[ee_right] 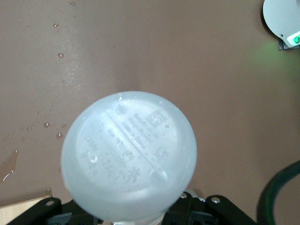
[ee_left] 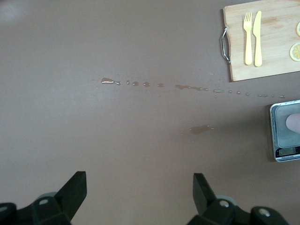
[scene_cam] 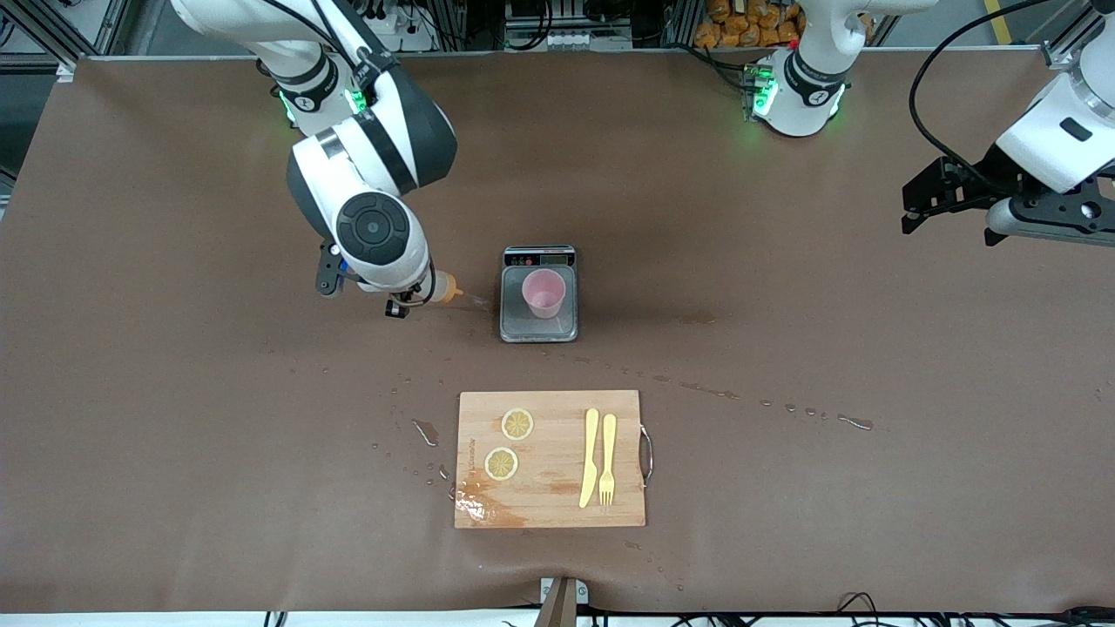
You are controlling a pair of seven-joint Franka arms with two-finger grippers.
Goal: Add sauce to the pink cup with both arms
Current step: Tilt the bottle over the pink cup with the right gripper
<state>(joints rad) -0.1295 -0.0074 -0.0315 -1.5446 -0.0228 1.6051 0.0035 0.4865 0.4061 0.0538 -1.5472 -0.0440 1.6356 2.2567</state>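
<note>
The sauce bottle (scene_cam: pixel 442 287) is tipped steeply nozzle-down in my right gripper (scene_cam: pixel 402 296), its orange cap and nozzle pointing toward the scale. In the right wrist view the whitish base of the sauce bottle (ee_right: pixel 129 157) fills the middle and hides the fingers around it. The pink cup (scene_cam: pixel 543 293) stands upright on the steel scale (scene_cam: pixel 538 328), a short gap from the nozzle tip. My left gripper (scene_cam: pixel 936 202) waits open over bare table at the left arm's end. Nothing is between the left gripper's (ee_left: pixel 140 187) fingers. From there an edge of the pink cup (ee_left: pixel 295 123) shows on the scale (ee_left: pixel 280 140).
A wooden cutting board (scene_cam: pixel 549 496) lies nearer the front camera than the scale, with two lemon slices (scene_cam: pixel 517 424), a yellow knife (scene_cam: pixel 590 457) and a fork (scene_cam: pixel 607 457). A trail of droplets (scene_cam: pixel 788 407) and wet patches (scene_cam: pixel 425 431) mark the brown table.
</note>
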